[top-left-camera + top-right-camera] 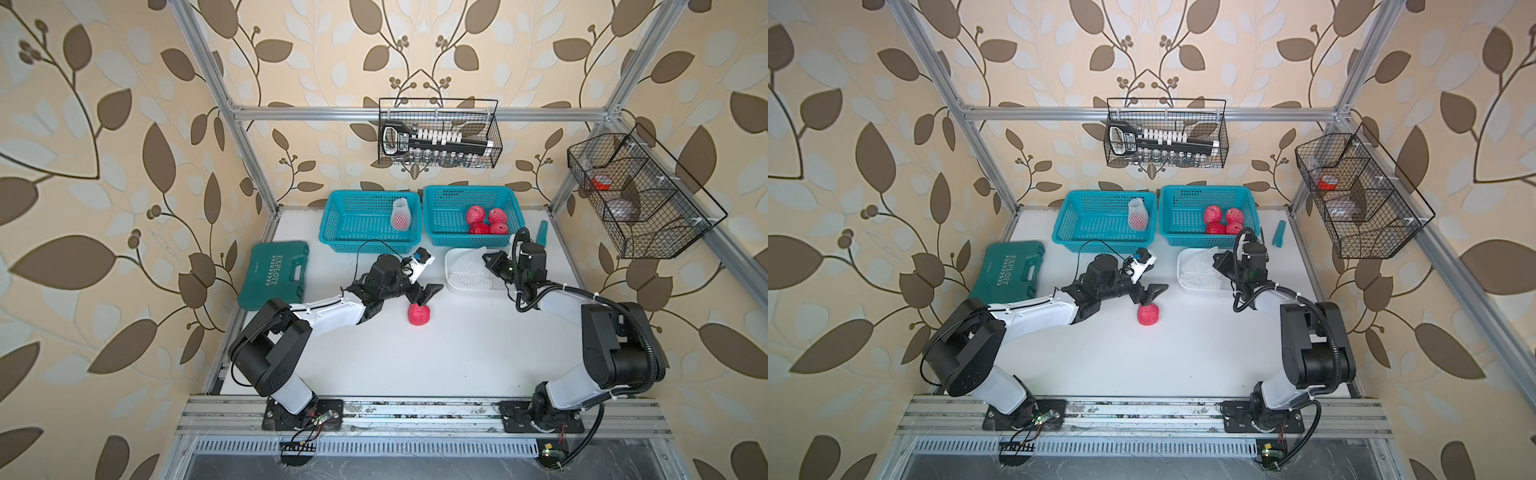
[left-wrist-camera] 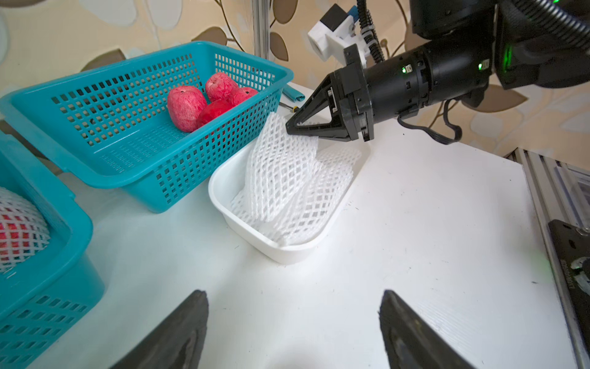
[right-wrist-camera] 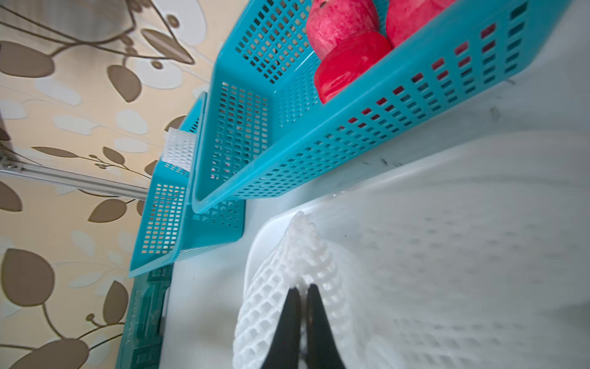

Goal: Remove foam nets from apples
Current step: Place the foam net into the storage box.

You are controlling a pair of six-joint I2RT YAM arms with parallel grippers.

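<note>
Net [image 2: 277, 166] drop-off is the step in hand, I judge. R gripper [image 2: 289, 125] has its jaws pressed together on the net's top edge, and the rest hangs into the tray [image 2: 220, 195].

To do it well:
- Lower a bit more so the net's bulk sits inside the walls.
- Open wide, then lift straight up. Foam mesh may catch on the jaws, so no sideways drag.

L gripper [image 1: 428, 296] is spread and holds nothing. It sits just at 12 o'clock of the bare apple [image 1: 419, 313], approx mid table [image 1: 457, 353]. That apple prob goes to the R basket next.

Containers:
- **Tray**, at 2 o'clock of the bare apple: flat nets [image 2: 303, 217] piled under the held 1; exact count unclear.
- **L basket** [image 1: 330, 216], at 11 o'clock: 1 netted apple [image 1: 401, 216], upright by its 3 o'clock wall.
- **R basket** [image 1: 432, 216], at 1 o'clock: 4 apples [image 1: 486, 222] w/o nets, bunched toward its 5 o'clock side.

So 1 apple is not yet stripped.
</note>
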